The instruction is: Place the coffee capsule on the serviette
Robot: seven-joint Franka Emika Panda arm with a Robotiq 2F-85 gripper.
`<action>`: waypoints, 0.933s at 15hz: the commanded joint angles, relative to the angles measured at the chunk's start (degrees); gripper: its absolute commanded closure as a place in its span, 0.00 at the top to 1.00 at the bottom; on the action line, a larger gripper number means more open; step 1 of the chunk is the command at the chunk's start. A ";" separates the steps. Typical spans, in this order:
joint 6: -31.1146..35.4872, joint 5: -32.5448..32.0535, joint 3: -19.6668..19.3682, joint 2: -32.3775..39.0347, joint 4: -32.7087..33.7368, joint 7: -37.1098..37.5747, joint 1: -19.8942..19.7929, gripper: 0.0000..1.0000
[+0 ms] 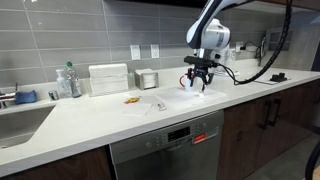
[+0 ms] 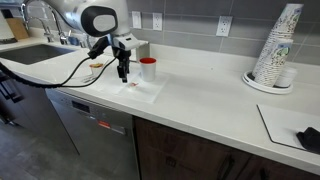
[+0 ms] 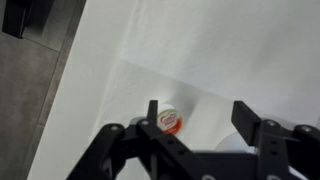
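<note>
The coffee capsule [image 3: 167, 120], a small whitish pod with a red-orange label, stands lid up on the white serviette [image 3: 225, 80]. My gripper [image 3: 197, 118] is open just above it, and the pod sits close to the left finger. In both exterior views the gripper [image 1: 197, 78] [image 2: 122, 72] hangs low over the serviette [image 1: 200, 96] [image 2: 145, 92]. The red-rimmed white mug [image 2: 148, 68] stands right behind it. The capsule shows as a tiny spot under the fingers [image 2: 131, 84].
A small orange item [image 1: 131, 99] and a flat pale scrap [image 1: 158, 104] lie on the counter. A white box [image 1: 108, 78], a bottle [image 1: 70, 80] and the sink [image 1: 20, 118] are further along. Stacked paper cups [image 2: 278, 48] stand at the other end.
</note>
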 commanded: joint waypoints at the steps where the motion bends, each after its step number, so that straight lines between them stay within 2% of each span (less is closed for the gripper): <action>1: -2.12 -6.45 2.05 -9.32 -7.26 -0.70 4.10 1.00; 5: -5.88 -15.11 6.92 -15.62 -10.20 0.23 7.57 1.00; 9: -9.35 -21.14 11.92 -19.86 -11.05 -2.59 8.97 1.00; 10: -10.24 -19.96 12.63 -20.27 -10.80 -6.12 9.10 1.00; 11: -8.76 -18.88 12.63 -17.87 -9.01 -2.11 8.25 1.00; 14: -9.68 -18.87 13.65 -19.39 -9.50 -4.79 8.46 1.00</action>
